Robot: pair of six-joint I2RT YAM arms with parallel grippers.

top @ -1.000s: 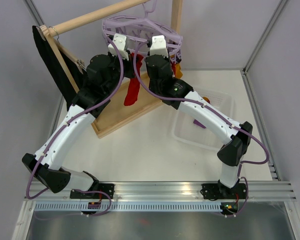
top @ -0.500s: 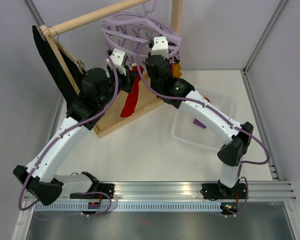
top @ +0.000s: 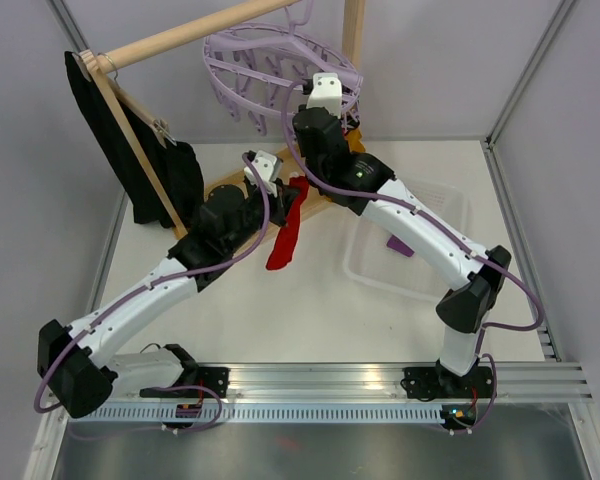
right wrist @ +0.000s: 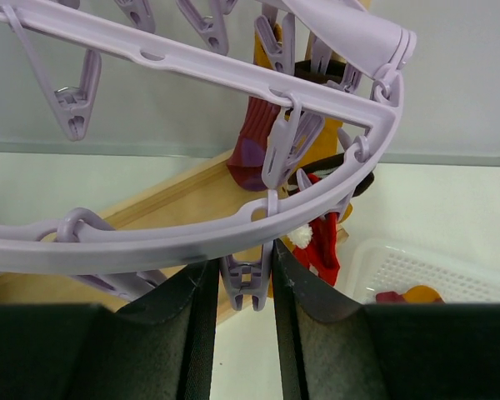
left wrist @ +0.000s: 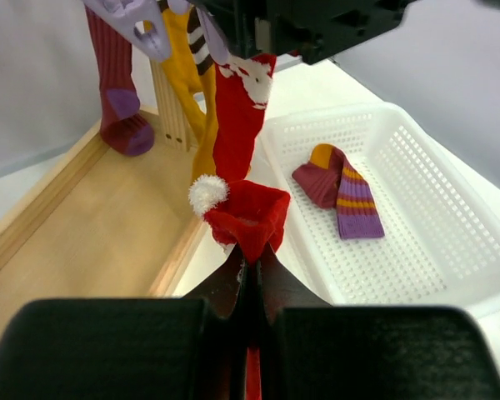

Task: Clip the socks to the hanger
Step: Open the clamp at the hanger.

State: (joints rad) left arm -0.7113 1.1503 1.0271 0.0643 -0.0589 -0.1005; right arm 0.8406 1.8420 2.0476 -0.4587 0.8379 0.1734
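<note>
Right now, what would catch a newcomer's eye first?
The red sock dangling from the left claw, centre of the top view. Behind it hangs the tilted lavender hanger, with the right claw closed on one peg at its rim. A striped sock lies in the white basket on the right.

white table bears wooden rack base, white basket.

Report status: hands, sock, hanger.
Left hand shut on red sock, low, clear of hanger. Right hand pinching a peg on hanger rim. Other socks hang clipped close by.
</note>
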